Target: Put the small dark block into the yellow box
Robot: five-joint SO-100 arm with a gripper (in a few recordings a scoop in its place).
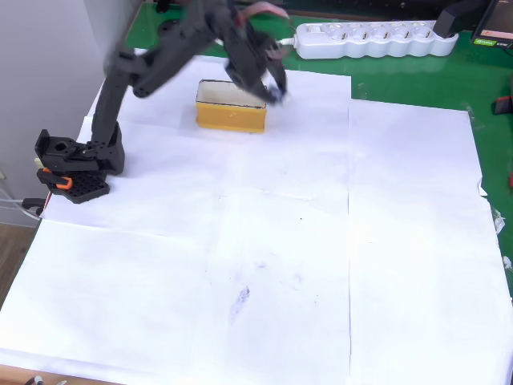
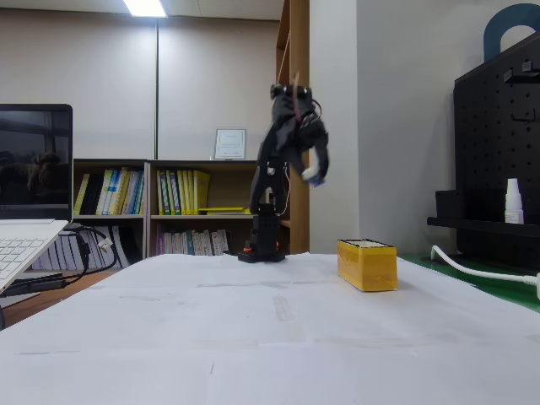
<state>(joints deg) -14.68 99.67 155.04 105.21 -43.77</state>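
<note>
The claw (image 2: pixel 312 175) hangs raised beside the yellow box (image 1: pixel 231 107), closed around the small dark block (image 1: pixel 275 96), over the paper-covered surface (image 1: pixel 264 265).

Bright, even indoor light. Ceiling lamp (image 2: pixel 145 7) glares at 11 o'clock in the fixed view. Overhead view: white paper (image 1: pixel 264 241) near overexposed, shadows faint; arm (image 1: pixel 160 64) motion-blurred at 11 o'clock. Fixed view foreground soft, slightly unfocused.
</note>
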